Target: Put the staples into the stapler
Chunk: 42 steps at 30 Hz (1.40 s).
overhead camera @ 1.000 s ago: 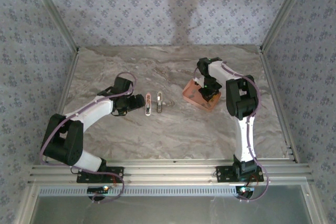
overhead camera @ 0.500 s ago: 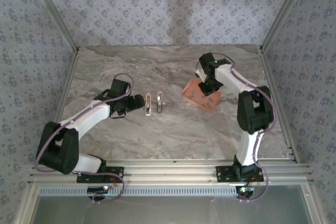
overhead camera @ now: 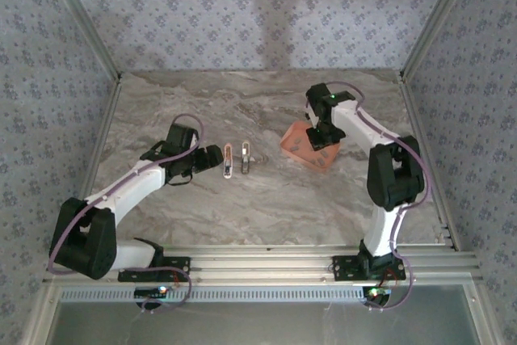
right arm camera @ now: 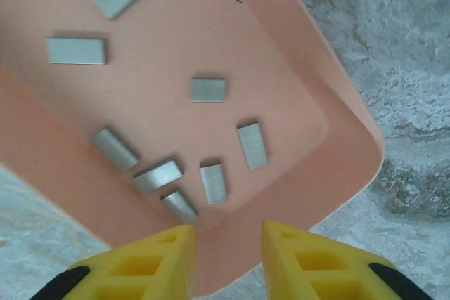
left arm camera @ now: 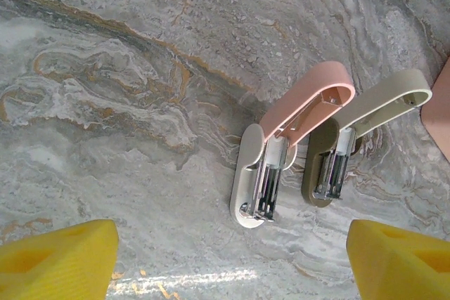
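The pink-and-white stapler lies swung open on the marble table, its metal rail bare; from above it shows as the stapler. My left gripper is open just short of its white end, nothing between the fingers, and appears as the left gripper. Several grey staples lie loose in the salmon tray. My right gripper hovers open over the tray's near rim, a narrow empty gap between its yellow fingers, and appears as the right gripper above the tray.
A second stapler, olive and beige, lies open right beside the pink one, on the tray's side, seen from above as the olive stapler. Patterned walls and metal frame posts close the table in on three sides.
The right arm's elbow has swung outward to the right while its gripper stayed over the tray. The left arm's elbow has drawn back, its gripper holding near the pink stapler.
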Each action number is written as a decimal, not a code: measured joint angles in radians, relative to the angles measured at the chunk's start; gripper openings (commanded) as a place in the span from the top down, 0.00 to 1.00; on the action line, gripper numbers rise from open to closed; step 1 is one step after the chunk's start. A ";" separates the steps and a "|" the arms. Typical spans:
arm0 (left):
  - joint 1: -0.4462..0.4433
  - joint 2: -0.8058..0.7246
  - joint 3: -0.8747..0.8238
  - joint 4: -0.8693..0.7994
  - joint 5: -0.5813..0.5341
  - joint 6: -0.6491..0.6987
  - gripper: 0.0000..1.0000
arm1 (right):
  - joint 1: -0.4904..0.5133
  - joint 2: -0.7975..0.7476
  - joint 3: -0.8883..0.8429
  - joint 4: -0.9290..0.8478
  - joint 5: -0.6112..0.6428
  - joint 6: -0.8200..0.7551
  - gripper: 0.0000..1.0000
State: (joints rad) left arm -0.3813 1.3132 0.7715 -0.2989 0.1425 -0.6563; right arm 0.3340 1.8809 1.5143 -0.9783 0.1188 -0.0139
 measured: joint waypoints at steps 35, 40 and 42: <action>0.000 0.047 -0.013 0.015 0.000 0.000 0.16 | -0.042 0.321 0.197 -0.129 0.023 0.018 0.76; 0.000 0.049 -0.013 0.017 0.000 0.000 0.16 | -0.051 0.324 0.198 -0.122 0.000 0.019 0.81; 0.000 0.050 -0.013 0.019 0.000 0.000 0.16 | -0.056 0.325 0.198 -0.121 -0.007 0.019 0.82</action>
State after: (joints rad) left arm -0.3813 1.3628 0.7586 -0.2794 0.1425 -0.6567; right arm 0.2779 2.2059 1.7119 -1.0992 0.1120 0.0048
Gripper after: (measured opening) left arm 0.845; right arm 0.187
